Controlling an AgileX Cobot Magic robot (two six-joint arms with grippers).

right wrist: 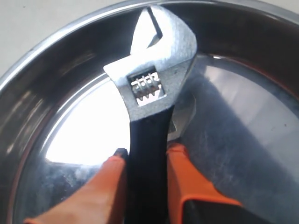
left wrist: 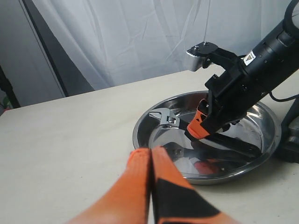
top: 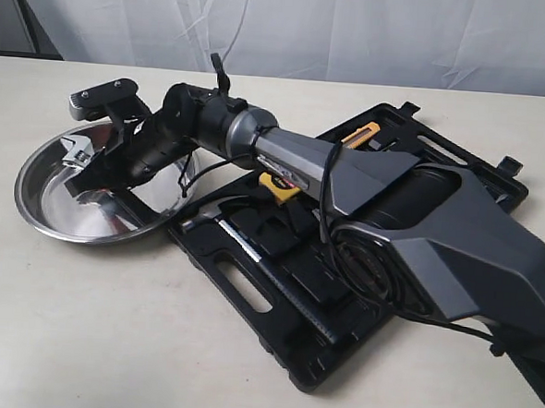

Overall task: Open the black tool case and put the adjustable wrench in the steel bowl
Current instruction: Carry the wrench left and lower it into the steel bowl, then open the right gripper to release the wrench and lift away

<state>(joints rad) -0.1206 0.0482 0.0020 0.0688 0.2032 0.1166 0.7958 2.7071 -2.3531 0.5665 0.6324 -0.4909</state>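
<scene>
We see the right gripper [right wrist: 147, 151], jaws clamped on the wrench [right wrist: 149, 88] handle, holding it low inside the bowl [top: 41, 210], likely so release drops it gently. The case [top: 277, 287] lies open beside the bowl. The left gripper [left wrist: 150, 153] hovers nearby, jaws pressed together, empty.

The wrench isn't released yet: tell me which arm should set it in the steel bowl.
Right. The right gripper grips the adjustable wrench by its black handle over the steel bowl; the left gripper is shut, empty, outside the rim.
</scene>
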